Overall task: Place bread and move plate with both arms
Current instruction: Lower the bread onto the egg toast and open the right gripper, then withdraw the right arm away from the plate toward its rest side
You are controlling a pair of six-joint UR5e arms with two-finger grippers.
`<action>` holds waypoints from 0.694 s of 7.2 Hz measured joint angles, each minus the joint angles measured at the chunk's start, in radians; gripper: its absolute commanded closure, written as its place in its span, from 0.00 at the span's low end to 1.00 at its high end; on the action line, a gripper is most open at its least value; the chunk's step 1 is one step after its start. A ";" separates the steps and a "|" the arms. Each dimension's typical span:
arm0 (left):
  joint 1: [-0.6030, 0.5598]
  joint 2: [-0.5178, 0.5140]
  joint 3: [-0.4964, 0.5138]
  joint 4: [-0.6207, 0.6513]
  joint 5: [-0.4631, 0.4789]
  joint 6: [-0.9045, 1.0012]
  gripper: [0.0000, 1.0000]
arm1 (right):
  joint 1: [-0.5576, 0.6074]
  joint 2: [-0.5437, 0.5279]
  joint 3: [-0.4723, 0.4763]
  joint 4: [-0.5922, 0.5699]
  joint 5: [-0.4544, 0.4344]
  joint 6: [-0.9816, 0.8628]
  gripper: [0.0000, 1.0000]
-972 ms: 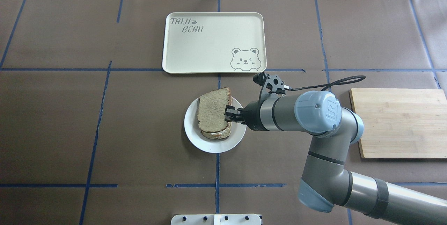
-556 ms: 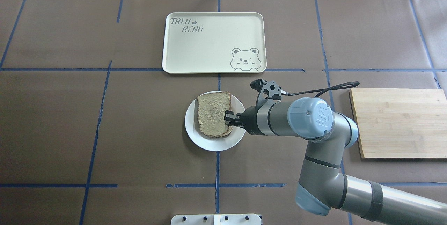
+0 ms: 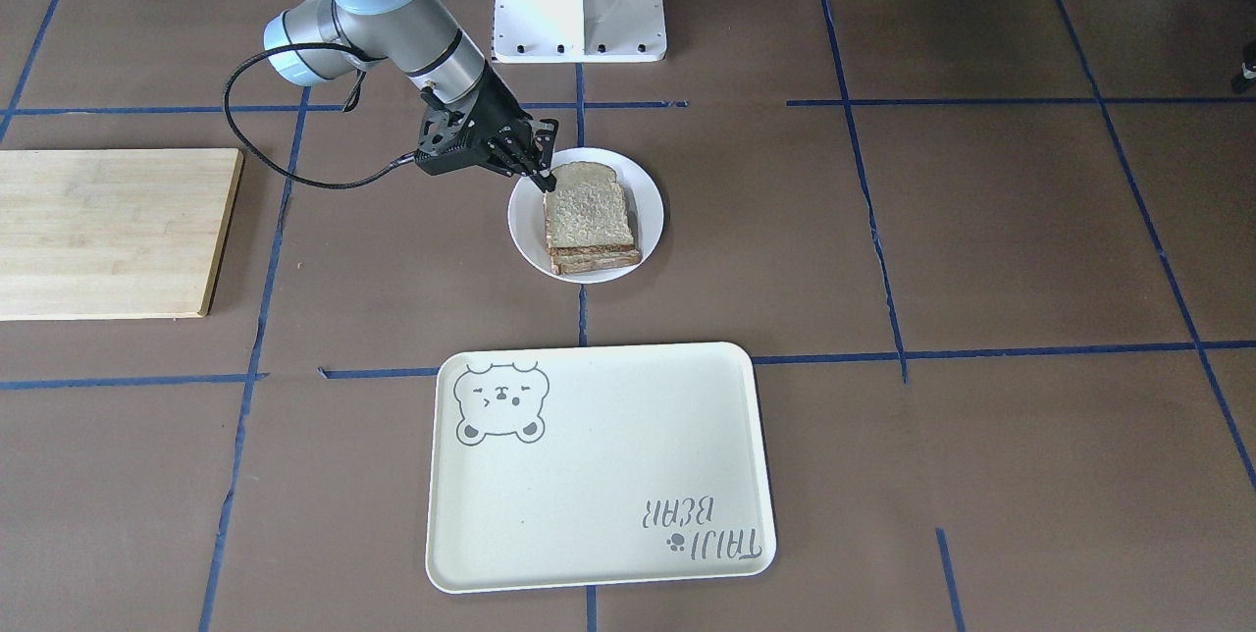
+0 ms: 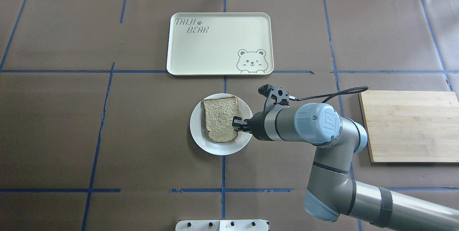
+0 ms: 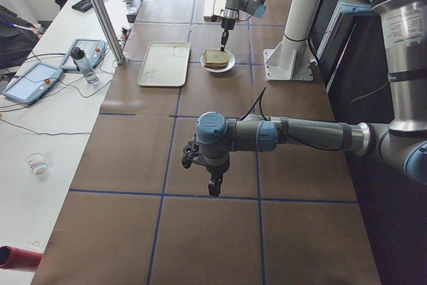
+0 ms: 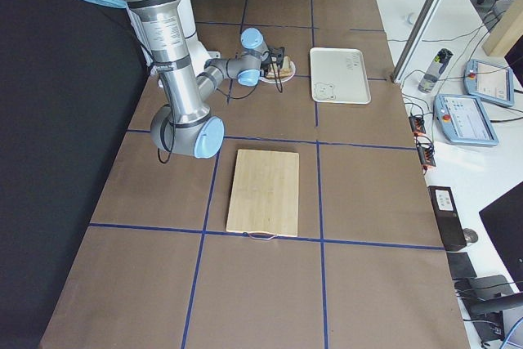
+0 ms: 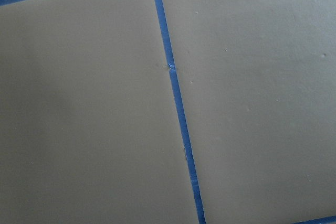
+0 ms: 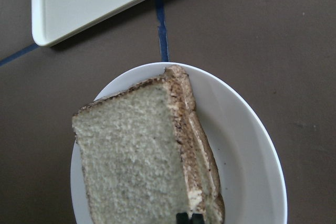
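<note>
Reaches low with right arm (image 4: 287,127) to plate (image 4: 215,147); right gripper (image 4: 235,121) fingers near together at bread (image 4: 220,119) edge, pinch unclear. Since earlier, tilted bread laid flat.

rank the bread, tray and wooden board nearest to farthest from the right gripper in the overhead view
1. bread: right at the tips of the right gripper, on their left in this view.
2. tray: farther up the view, toward the far side of the table.
3. board: well off to the right, near the view's right edge.
</note>
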 measured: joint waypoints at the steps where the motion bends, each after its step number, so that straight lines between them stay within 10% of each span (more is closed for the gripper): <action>1: 0.000 0.000 0.000 0.000 0.000 0.000 0.00 | 0.000 0.000 0.000 0.000 0.000 0.000 0.22; 2: 0.000 0.000 0.000 0.000 0.000 0.000 0.00 | 0.002 0.001 0.000 -0.002 0.001 0.000 0.00; 5: 0.000 0.000 -0.003 0.000 0.004 -0.001 0.00 | 0.029 0.000 0.000 -0.024 0.018 -0.002 0.00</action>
